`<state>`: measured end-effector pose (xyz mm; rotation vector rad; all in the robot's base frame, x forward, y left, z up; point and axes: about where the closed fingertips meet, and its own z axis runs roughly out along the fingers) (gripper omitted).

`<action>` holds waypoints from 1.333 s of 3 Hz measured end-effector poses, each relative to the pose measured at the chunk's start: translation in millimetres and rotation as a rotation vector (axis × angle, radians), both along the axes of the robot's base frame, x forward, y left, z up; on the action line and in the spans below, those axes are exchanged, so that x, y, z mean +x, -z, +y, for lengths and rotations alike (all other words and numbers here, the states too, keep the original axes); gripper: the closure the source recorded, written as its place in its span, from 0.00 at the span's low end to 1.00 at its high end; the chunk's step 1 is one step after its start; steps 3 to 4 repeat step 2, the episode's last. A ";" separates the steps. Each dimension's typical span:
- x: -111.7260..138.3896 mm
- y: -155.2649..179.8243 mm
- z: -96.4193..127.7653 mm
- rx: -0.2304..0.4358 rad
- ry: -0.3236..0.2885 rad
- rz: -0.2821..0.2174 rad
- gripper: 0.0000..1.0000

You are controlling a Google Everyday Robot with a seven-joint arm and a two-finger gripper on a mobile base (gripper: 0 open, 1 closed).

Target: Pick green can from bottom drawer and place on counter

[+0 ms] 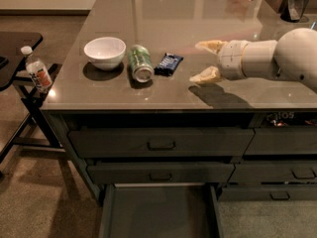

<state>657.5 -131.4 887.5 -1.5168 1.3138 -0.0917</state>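
Note:
The green can (139, 62) lies on its side on the counter (198, 14), between the white bowl and the dark blue snack packet, silver end toward me. My gripper (207, 60) hovers over the counter to the right of the packet, open, with nothing between its pale fingers (204, 75). It is well apart from the can. The bottom drawer (159, 212) stands pulled out below, its flat dark floor bare.
A white bowl (104, 51) sits left of the can and a dark blue snack packet (168, 63) right of it. A clear bottle with orange label (36, 71) stands on the black side table (15, 48) at left. Dark objects (292, 1) occupy the counter's far right.

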 end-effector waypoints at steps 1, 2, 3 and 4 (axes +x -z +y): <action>0.0 0.0 0.0 0.000 0.000 0.000 0.00; 0.0 0.0 0.1 0.000 0.000 0.000 0.00; 0.0 0.0 0.1 0.000 0.000 0.000 0.00; 0.0 0.0 0.1 0.000 0.000 0.000 0.00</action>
